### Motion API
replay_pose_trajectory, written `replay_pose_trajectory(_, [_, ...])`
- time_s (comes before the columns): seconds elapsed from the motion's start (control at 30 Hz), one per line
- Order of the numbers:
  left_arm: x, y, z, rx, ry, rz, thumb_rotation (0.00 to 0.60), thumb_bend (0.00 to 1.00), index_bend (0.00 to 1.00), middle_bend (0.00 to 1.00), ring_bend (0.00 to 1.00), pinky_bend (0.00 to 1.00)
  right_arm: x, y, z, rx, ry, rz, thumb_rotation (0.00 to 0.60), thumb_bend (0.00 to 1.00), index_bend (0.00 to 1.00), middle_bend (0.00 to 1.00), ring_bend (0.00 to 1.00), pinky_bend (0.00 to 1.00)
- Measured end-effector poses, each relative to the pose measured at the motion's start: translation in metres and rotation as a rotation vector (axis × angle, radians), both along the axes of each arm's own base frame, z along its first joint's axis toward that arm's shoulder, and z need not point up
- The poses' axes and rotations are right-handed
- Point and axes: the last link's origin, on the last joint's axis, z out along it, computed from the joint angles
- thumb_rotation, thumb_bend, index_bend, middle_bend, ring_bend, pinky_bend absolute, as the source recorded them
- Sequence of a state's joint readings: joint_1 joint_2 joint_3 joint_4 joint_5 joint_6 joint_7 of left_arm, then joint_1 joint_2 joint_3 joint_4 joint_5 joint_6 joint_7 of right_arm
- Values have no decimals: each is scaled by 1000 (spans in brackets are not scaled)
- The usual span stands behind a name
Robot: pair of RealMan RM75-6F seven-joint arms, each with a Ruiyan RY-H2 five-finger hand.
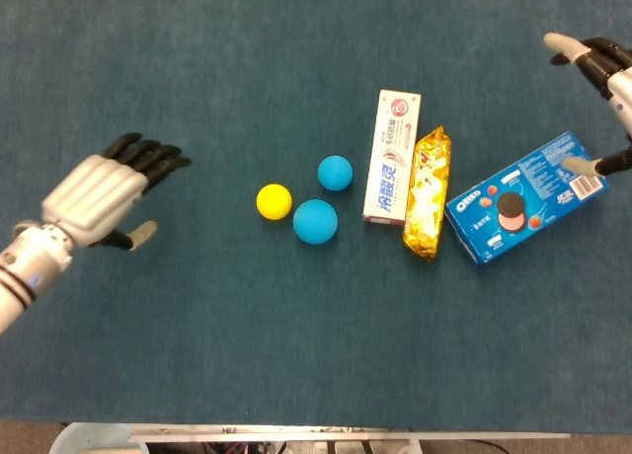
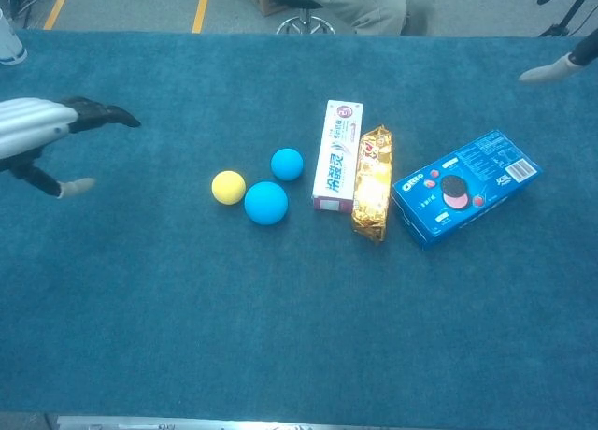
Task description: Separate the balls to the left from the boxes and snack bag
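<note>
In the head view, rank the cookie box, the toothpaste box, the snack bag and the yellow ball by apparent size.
1. cookie box, broadest.
2. toothpaste box
3. snack bag: a close call with the toothpaste box, which looks longer while the bag looks about as wide.
4. yellow ball, plainly the smallest.
</note>
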State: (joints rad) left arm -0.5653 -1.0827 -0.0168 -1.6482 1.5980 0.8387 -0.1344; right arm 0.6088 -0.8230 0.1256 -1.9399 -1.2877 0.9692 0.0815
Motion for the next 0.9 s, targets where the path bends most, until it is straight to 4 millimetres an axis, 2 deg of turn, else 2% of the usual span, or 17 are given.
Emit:
replay_pose_trajectory(0.2, [10, 13, -19, -25, -14, -18, 600, 370, 198, 180, 129, 13, -1, 1, 4, -7, 1, 1, 600, 0, 23, 232, 138, 265])
replay_pose_trajectory(0.53, [11, 30, -48, -48, 16, -17, 600, 369, 199, 198, 130, 13, -7, 8, 3, 2, 21, -5, 600, 0, 23, 232, 138, 265])
replay_pose_trajectory(0.9, [14, 31, -64, -47, 16, 11, 600, 369, 200, 196, 130, 13, -15, 22, -3, -74, 148, 65, 600, 0, 23, 232, 138, 265])
